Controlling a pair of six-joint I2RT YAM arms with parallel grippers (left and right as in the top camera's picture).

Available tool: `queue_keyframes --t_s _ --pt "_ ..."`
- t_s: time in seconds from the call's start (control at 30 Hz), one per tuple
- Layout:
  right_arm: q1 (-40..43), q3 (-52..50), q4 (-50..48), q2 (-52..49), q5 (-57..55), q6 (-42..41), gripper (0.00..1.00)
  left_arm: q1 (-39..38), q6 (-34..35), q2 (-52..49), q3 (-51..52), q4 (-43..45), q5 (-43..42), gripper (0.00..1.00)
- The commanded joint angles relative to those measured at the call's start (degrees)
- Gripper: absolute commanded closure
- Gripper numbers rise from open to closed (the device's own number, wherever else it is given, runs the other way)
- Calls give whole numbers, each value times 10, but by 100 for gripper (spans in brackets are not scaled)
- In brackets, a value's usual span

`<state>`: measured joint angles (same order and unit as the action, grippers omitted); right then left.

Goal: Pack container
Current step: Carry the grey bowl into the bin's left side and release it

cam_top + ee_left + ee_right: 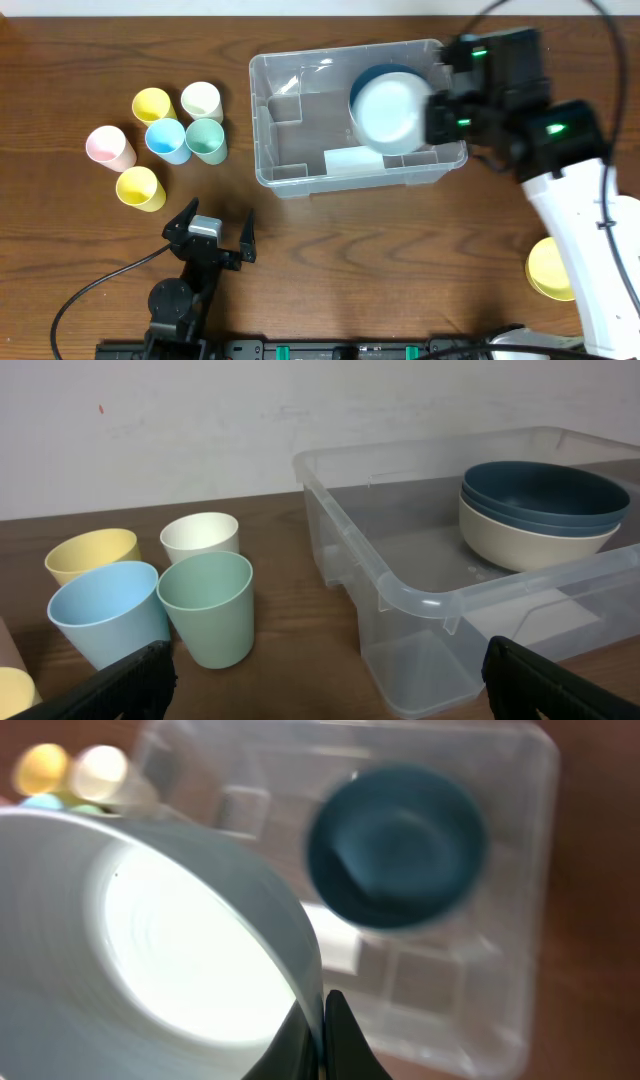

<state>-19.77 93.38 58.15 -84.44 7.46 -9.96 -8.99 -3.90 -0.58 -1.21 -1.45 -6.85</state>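
Sitting beneath the right gripper [438, 108], the container [300, 178] is holding stacked bowls [385, 72]. That gripper is pinching the rim of a pale bowl [392, 112] between closed fingers. The left gripper [218, 214] is resting wide open, pastel cups [205, 140] just ahead of it.

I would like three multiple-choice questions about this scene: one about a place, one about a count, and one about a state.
1. Where are the stacked bowls?
A) in the container
B) on the bare table
C) on a shelf

2. How many cups stand left of the container?
A) four
B) six
C) nine

3. How is the left gripper?
A) shut on a cup
B) shut on a bowl
C) open, empty

Answers:
1 A, the left wrist view shows them inside its walls.
2 B, the overhead view shows six grouped there.
3 C, its fingers stand wide apart with nothing between them.
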Motion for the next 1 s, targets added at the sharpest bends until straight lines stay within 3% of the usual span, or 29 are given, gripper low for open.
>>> queue_keyframes --t_s 0.0,0.23,0.47,0.97 --pt "-63 13 -41 -25 -85 -18 99 3 -5 3 10 -20 -5 2" --pt "-126 13 -143 -127 -103 -18 99 3 -6 3 10 -20 -5 2" --pt "-124 13 -221 -237 -103 -16 99 3 -5 3 10 -19 -5 2" --pt "-125 13 -328 -349 -101 -22 99 3 -5 3 10 -20 -5 2"
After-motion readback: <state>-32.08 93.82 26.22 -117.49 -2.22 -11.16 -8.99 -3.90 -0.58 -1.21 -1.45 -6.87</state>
